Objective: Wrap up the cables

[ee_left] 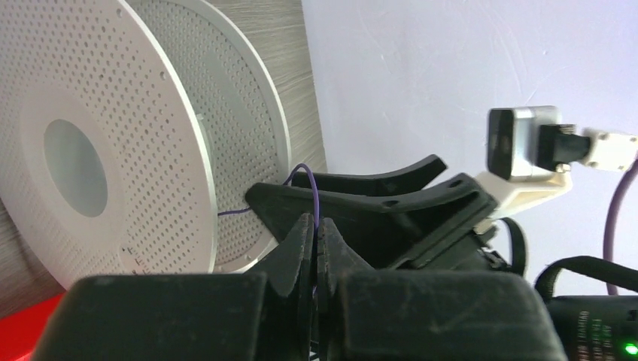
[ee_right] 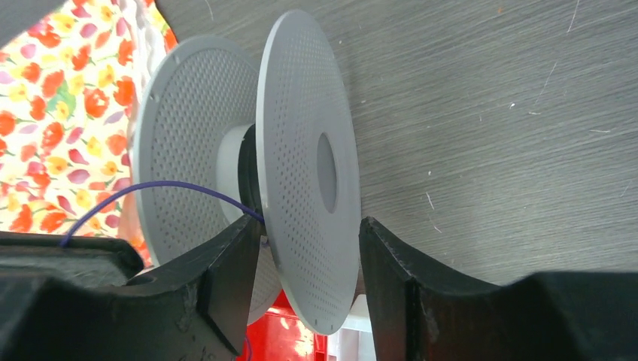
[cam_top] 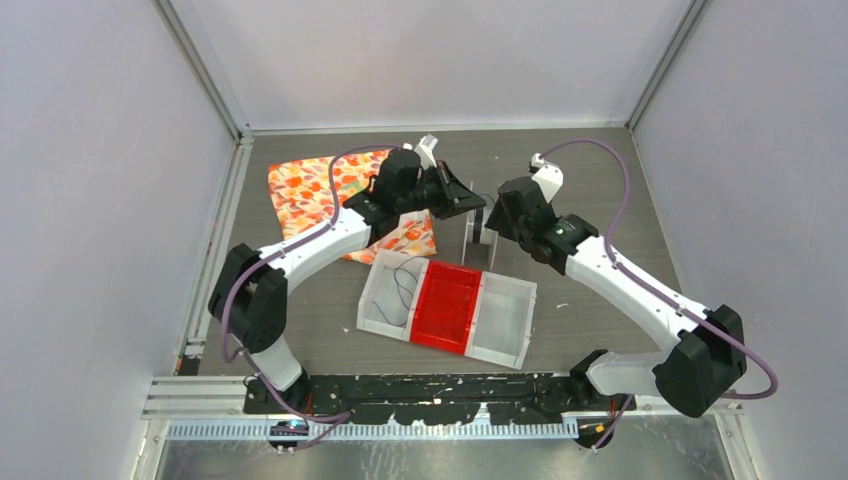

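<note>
The cable [ee_left: 314, 192] is a hair-thin purple-blue wire. In the left wrist view it runs from between the flanges of a white perforated spool [ee_left: 113, 135] up in a small arc and into my left gripper [ee_left: 317, 229], which is shut on it. In the right wrist view the cable [ee_right: 173, 186] leads to the spool's hub. My right gripper [ee_right: 308, 259] is open, with its fingers [ee_right: 229, 271] on either side of the spool's near flange [ee_right: 308, 165]. In the top view both grippers, left [cam_top: 476, 203] and right [cam_top: 492, 224], meet at the spool [cam_top: 478, 238]. More loose wire [cam_top: 402, 285] lies in the tray.
A tray [cam_top: 505, 320] with a red middle compartment and white end compartments lies in front of the spool. A floral cloth [cam_top: 315, 190] lies at the back left under the left arm. Grey walls enclose the table on three sides.
</note>
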